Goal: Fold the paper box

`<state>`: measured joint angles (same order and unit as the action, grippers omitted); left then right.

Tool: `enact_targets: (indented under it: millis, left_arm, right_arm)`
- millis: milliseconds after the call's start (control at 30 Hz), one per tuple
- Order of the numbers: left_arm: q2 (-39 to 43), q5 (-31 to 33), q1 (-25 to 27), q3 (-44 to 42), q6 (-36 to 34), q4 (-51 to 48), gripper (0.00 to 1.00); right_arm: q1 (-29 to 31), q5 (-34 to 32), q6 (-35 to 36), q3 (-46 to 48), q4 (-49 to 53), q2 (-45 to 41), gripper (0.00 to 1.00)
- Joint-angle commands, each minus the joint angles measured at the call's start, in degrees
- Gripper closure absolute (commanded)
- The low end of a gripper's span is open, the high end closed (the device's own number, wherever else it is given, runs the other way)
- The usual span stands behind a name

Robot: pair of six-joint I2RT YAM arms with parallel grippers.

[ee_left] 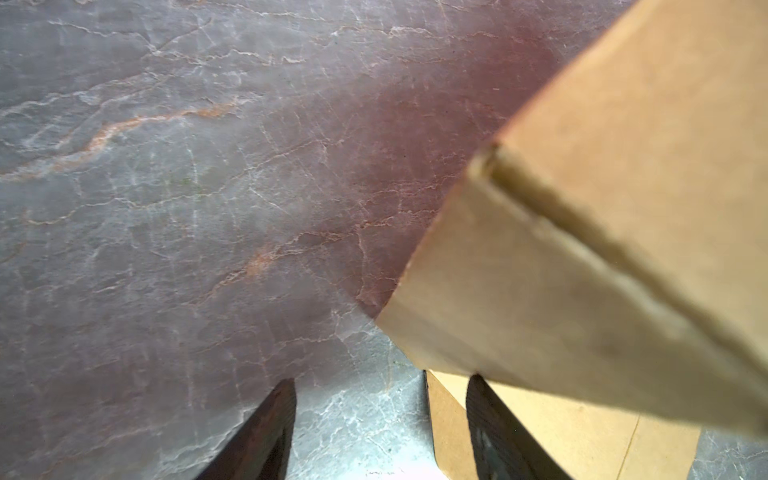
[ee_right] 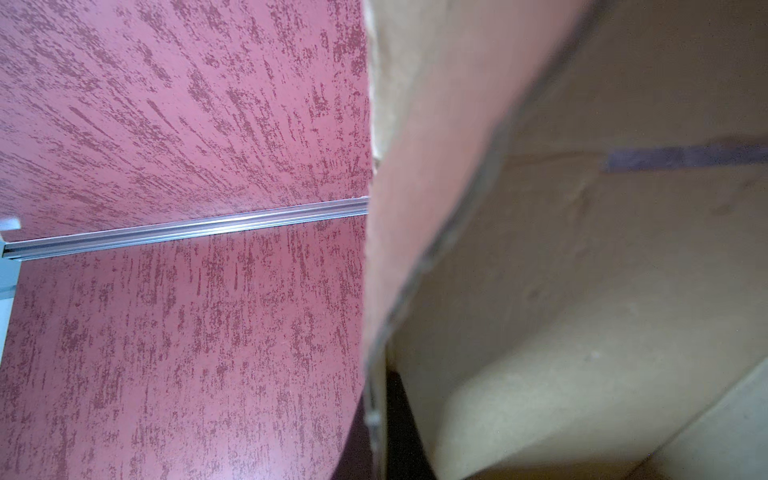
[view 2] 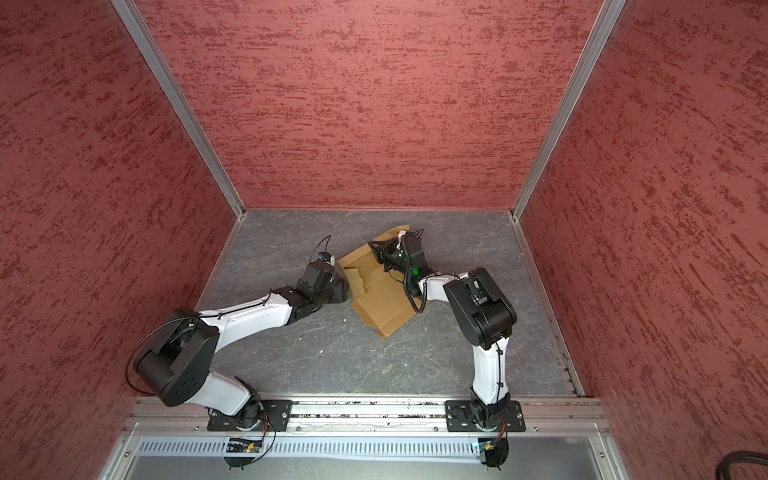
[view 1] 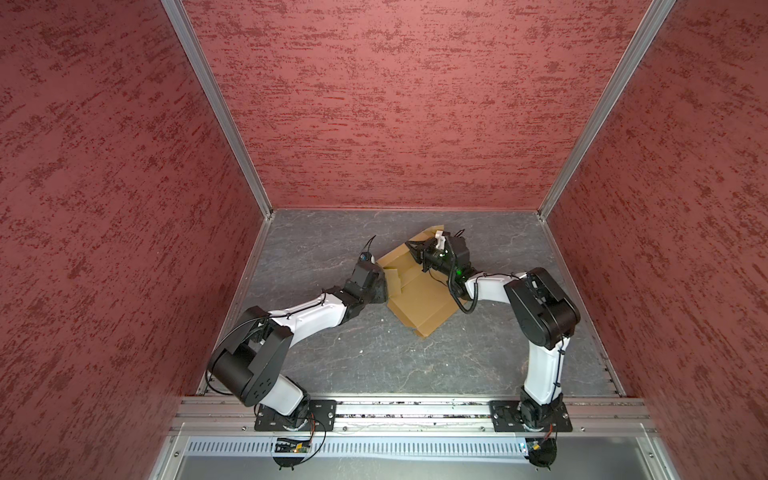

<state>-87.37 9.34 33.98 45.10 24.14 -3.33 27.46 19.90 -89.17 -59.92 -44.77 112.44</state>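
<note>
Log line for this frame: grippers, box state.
left gripper: open at paper box edge | right gripper: shut on its raised flap | state: partly folded, on table

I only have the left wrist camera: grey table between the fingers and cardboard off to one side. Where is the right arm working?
Observer: The right arm's fingers are at the far end of the tan-brown corrugated cardboard box.
Operator: Are they holding anything?
Observer: Yes. In the right wrist view a raised cardboard flap runs down between those fingers, which are shut on it.
Operator: How does the box lie overall?
Observer: In both top views it sits diagonally on the grey marbled table, with its near corner flat and the folding not yet finished.
</note>
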Motion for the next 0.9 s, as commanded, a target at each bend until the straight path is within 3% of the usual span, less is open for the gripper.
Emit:
enact_targets:
  millis: [0, 400, 867]
  left_arm:
    - [-0.42, 0.67, 0.95, 1.68, 0.56, 3.31, 0.35]
    - [-0.52, 1.15, 2.39, 2.37, -0.30, 4.59, 0.36]
    - [1.62, -3.05, 2.42, -0.01, -2.78, 8.73, 0.35]
  right_arm:
    - [0.05, 0.15, -2.72, 0.65, -2.31, 0.67, 0.95]
    - [0.05, -0.11, -2.81, 1.03, -2.32, 0.32, 0.95]
    - [0.04, -0.15, -2.76, 0.80, -2.32, 0.03, 0.95]
